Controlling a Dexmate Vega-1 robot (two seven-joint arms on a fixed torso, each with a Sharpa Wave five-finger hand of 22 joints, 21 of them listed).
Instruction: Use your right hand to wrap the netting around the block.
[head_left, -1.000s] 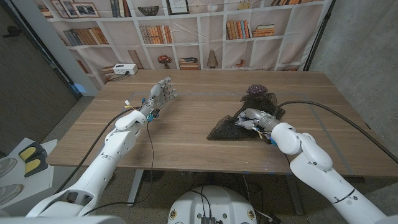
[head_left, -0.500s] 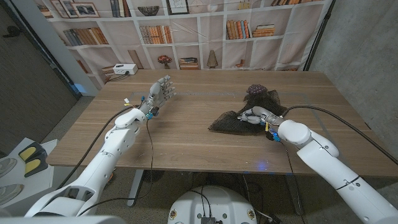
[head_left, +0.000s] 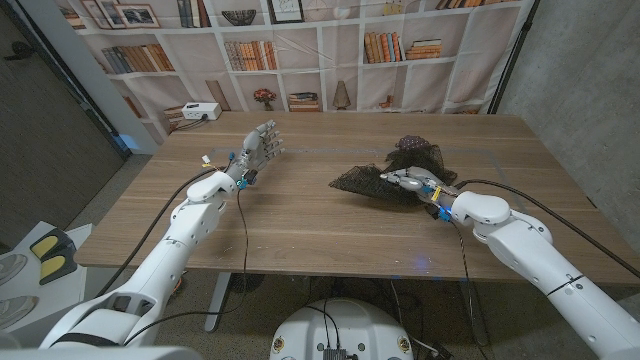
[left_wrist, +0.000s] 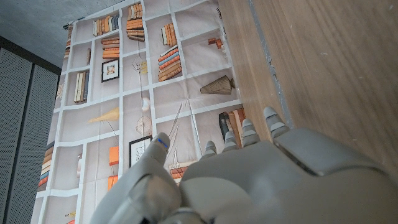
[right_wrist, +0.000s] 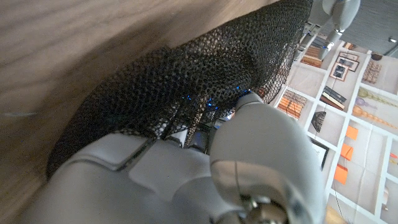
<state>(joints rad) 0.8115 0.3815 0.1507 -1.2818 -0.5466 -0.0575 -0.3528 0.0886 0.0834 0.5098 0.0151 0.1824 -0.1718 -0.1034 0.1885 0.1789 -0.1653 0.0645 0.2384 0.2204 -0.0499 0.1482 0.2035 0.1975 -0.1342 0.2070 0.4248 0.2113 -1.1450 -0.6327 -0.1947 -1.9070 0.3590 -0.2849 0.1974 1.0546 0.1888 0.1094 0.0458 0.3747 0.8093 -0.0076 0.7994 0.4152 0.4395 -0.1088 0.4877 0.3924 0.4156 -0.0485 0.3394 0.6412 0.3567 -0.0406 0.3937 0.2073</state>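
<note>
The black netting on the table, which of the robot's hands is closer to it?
Right. The right hand grips the netting itself, fingers in the mesh. The left hand stands apart over the table's other side, holding nothing.

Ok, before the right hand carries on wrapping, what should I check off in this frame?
1. Right hand holds the netting: ok, fingers are in the mesh.
2. Netting lifted off the table: cannot tell.
3. Block covered by netting: cannot tell.
4. Left hand apart from the netting: ok, raised, fingers apart.
5. Cable near the right wrist free of the mesh: cannot tell.
</note>
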